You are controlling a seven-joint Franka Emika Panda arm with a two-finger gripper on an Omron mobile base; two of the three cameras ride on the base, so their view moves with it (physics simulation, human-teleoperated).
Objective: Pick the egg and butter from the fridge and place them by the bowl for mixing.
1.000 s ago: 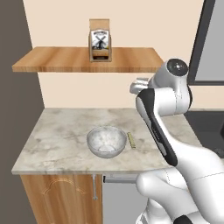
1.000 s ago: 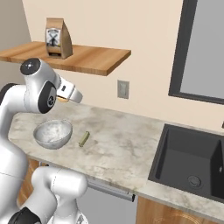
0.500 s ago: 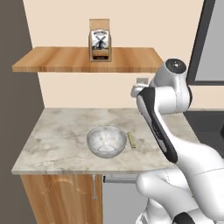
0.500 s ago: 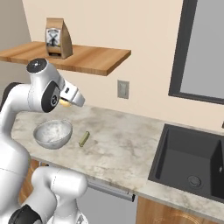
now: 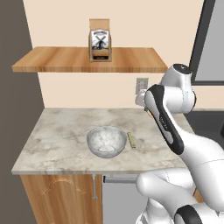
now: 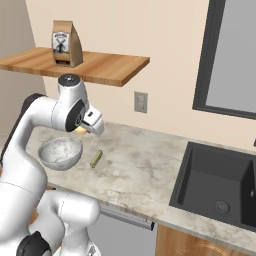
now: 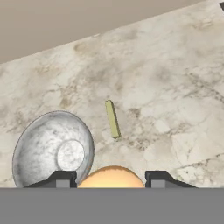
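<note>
**— What is cut off or hard to make out?**

My gripper (image 7: 112,179) shows in the hand view as two small dark fingertips, one on each side of the egg (image 7: 112,176), and just the egg's rounded, smooth, light orange-tan top rises between them. My jaws stand at a middling width, closed onto that egg. From the right base view I see the egg (image 6: 81,130) as a yellow sliver tucked under my hand (image 6: 90,125), which hangs above the counter (image 6: 145,170) just right of the bowl (image 6: 60,152). From the left base view my own forearm covers the hand, so the grip cannot be read there.

**— And the other things?**

The butter (image 7: 112,118) lies flat on the marble-patterned counter just right of the bowl (image 7: 53,148), close to its rim but apart from it. It is a thin, straight, olive-yellow stick with squared ends. The bowl is round, shallow and glassy grey-white, with a mottled inner wall and a paler circle at its base; the hand view cuts off its near edge. In the left base view the bowl (image 5: 106,141) sits toward the counter's near edge with the butter (image 5: 131,140) beside it on the right.

**— Anything else?**

A brown paper bag (image 5: 99,40) with a white label bearing a dark windmill stands upright on the wooden shelf (image 5: 52,61); the print is too small to read. A black sink (image 6: 220,185) is sunk into the counter far right.
</note>
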